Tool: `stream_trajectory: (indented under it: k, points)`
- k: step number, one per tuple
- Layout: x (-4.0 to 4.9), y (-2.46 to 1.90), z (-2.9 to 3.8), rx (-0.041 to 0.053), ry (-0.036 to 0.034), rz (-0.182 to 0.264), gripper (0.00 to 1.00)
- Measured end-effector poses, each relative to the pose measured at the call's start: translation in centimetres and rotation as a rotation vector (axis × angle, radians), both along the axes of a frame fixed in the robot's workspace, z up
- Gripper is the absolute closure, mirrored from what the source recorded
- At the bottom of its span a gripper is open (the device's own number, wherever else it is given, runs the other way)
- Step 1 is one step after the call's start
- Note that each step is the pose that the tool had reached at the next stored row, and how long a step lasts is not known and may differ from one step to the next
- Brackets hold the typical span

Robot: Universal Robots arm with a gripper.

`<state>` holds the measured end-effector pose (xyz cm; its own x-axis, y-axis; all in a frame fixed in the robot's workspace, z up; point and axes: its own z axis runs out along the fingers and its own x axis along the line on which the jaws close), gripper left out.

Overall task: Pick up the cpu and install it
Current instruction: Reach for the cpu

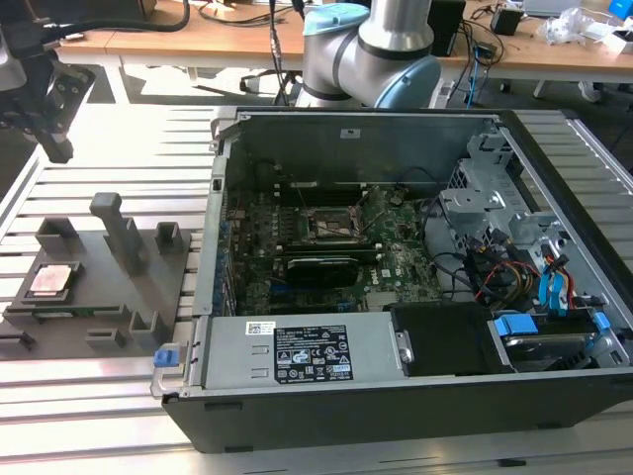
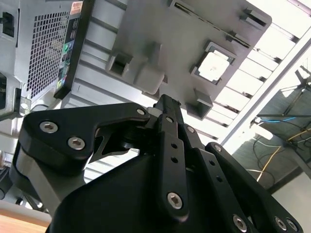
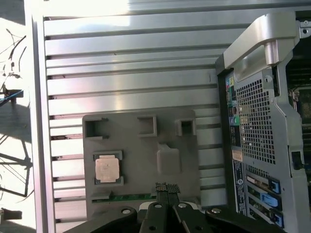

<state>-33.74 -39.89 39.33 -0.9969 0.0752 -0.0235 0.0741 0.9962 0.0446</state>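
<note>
Since my fingers point(image 3: 162, 188) hang pressed together, empty, off-line from the cpu point(image 3: 107, 169), I could hit its grey fixture point(image 3: 141, 150) descending.

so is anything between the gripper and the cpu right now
Nothing visible. The small silvery-pink square cpu lies uncovered on the grey plastic fixture plate; the black gripper hangs above that plate, open air between them.

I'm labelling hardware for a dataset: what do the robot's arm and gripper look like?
In the exterior view the arm is a silver metal tube with pale blue joint covers. In the first wrist view the gripper is matte black, built from flat linkage bars pinned with silver hex-socket screws, and it narrows to two slim fingers tipped with cross-hatched pads.
</note>
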Motion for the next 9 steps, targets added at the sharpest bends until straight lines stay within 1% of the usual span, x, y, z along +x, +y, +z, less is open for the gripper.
stream_trajectory:
  k: [1,5,9]
  points:
    - [-0.37,0.00,0.00,0.0000,-0.0001,0.000,0.89]
    - [-1.04,0.00,0.00,0.0001,0.0000,0.000,0.89]
    - [-1.90,0.00,0.00,-0.0001,0.0000,0.000,0.89]
